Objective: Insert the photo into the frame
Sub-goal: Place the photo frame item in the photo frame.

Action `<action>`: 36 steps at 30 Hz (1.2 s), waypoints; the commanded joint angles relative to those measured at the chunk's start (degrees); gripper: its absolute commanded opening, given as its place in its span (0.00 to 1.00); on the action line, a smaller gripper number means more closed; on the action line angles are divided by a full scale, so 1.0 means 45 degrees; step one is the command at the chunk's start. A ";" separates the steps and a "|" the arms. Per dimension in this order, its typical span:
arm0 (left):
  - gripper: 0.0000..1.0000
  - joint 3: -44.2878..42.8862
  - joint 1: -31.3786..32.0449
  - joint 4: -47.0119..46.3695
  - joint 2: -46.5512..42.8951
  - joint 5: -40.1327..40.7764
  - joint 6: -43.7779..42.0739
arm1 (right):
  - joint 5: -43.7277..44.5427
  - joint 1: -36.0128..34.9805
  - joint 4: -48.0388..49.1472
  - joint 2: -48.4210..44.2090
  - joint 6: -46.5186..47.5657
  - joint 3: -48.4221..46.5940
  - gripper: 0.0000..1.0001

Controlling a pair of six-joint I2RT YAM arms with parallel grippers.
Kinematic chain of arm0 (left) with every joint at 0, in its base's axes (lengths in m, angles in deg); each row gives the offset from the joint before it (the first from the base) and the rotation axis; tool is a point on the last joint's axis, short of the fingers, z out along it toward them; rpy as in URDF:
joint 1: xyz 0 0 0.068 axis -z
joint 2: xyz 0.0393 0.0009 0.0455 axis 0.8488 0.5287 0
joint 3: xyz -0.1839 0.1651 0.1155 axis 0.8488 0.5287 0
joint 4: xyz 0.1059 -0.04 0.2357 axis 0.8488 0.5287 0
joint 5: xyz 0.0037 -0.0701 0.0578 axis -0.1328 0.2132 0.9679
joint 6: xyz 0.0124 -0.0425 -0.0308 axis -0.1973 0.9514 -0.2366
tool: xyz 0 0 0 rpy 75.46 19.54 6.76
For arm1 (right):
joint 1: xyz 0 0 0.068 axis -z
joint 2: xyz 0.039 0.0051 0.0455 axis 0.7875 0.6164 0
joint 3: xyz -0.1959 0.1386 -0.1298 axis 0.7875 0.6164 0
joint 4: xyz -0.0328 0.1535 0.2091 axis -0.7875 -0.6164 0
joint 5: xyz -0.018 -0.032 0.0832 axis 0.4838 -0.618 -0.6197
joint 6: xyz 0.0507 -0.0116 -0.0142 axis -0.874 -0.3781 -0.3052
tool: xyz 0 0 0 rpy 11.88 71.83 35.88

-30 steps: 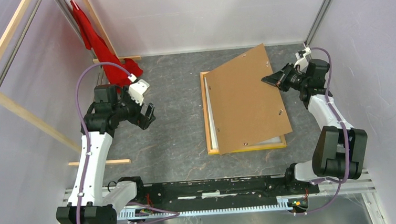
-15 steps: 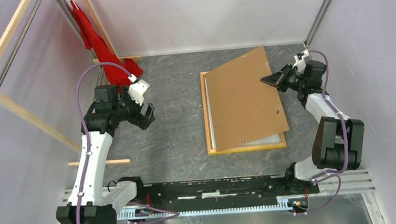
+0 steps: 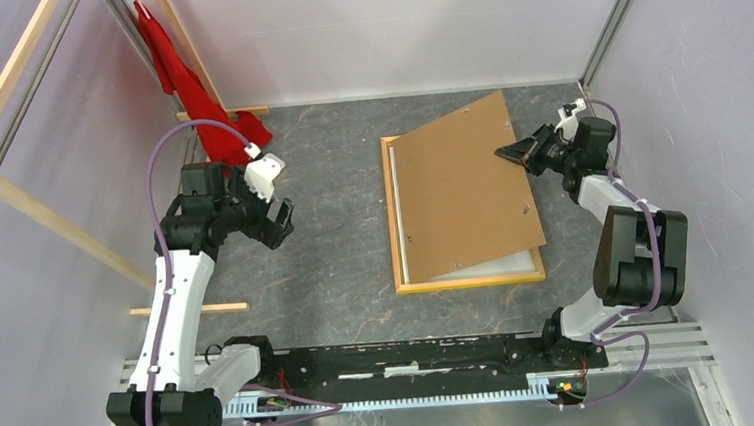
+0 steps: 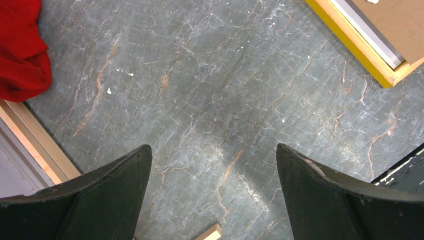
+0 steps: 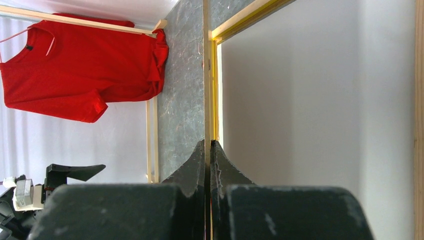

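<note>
Two grippers: right gripper (image 3: 502, 152) pinches the backing board (image 3: 462, 197) skewed over the frame (image 3: 468, 283) — it may jam crooked; left gripper (image 4: 212, 150) spread wide.

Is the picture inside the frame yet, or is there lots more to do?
Nearly done. A white sheet, seemingly the photo's plain back, lies inside the yellow-edged wooden frame. The right gripper is shut on the brown backing board at its edge, holding it crooked over the frame. Left to do: lay that board down square. The left gripper hangs open, off to the side.
</note>
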 commanded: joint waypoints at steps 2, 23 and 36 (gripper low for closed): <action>1.00 -0.0364 0.0076 0.0053 0.0042 0.0035 -0.0547 | -0.0345 -0.0012 0.0949 0.0137 -0.0551 -0.0016 0.00; 1.00 -0.0176 0.0077 0.0066 0.0293 0.0048 -0.0507 | -0.0390 -0.0629 0.1806 0.0586 -0.0784 0.0172 0.00; 1.00 0.0056 0.0076 0.0051 0.0315 0.0146 -0.0565 | -0.0458 -0.0572 0.2447 0.0588 -0.0903 -0.0067 0.00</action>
